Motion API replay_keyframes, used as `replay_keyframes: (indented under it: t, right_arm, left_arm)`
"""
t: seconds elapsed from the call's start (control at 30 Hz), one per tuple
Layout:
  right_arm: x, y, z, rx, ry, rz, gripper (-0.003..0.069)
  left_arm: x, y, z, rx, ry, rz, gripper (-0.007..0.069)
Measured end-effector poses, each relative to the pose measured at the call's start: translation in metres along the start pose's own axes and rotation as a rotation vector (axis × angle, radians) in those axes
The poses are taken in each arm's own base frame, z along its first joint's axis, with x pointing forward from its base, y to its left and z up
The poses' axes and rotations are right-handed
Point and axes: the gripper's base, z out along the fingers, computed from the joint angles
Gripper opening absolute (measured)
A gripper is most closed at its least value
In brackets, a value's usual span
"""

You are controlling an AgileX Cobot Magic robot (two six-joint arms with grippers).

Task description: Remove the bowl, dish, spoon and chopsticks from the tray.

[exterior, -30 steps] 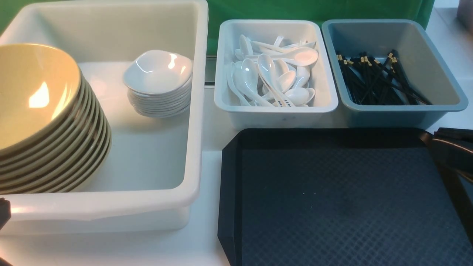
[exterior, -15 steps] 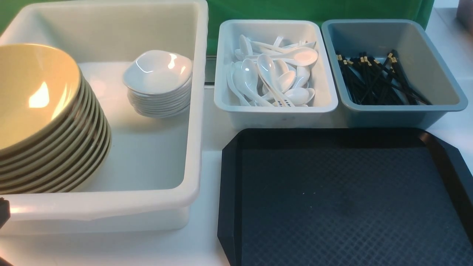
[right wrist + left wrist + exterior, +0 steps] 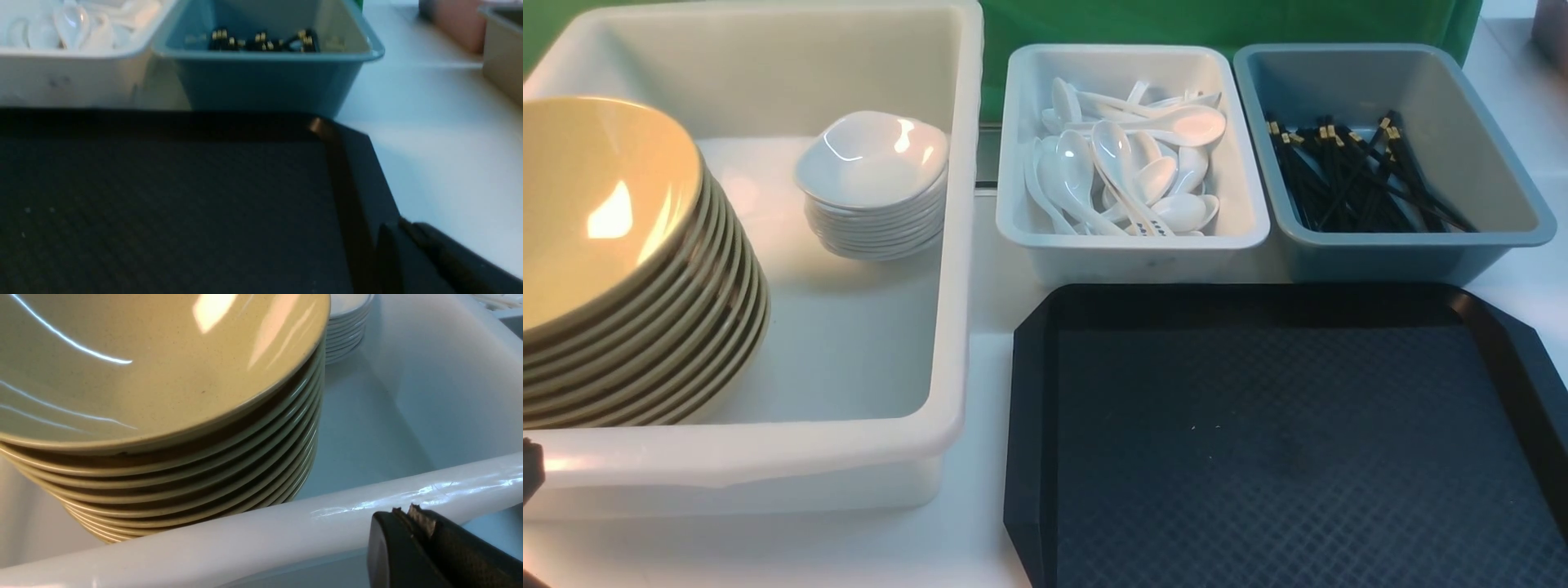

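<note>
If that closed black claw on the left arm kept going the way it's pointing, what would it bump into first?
Most likely the glossy rim of the large white plastic tub, directly ahead of the shut left gripper. The stack of tan-yellow, olive-rimmed bowls sits beyond that wall. How far off the rim is, the picture does not show.

Left gripper (image 3: 412, 516) matte black, chipped pale tip, right gripper (image 3: 402, 230) plain black

The large black rectangular plastic tray (image 3: 1282, 441) with cut corners and diamond-textured surface lies flat and bare, filling the lower right of the front frame.
</note>
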Motion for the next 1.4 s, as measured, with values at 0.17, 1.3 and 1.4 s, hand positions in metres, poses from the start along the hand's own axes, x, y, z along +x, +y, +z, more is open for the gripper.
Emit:
replay_keyframes:
  t: [0.17,1.3,1.4]
  right_arm:
    - [0.000,0.000,0.000,0.001,0.005,-0.004,0.0033]
    - [0.001,0.000,0.000,0.002,0.007,-0.010,0.0034]
    - [0.001,0.000,0.000,0.002,0.007,-0.010,0.0034]
  left_arm:
    - [0.000,0.000,0.000,0.000,0.001,-0.001,-0.0010]
    - [0.040,0.001,0.035,-0.119,-0.449,-0.122,-0.0010]
    - [0.068,0.004,0.042,-0.211,-0.514,-0.123,-0.0010]
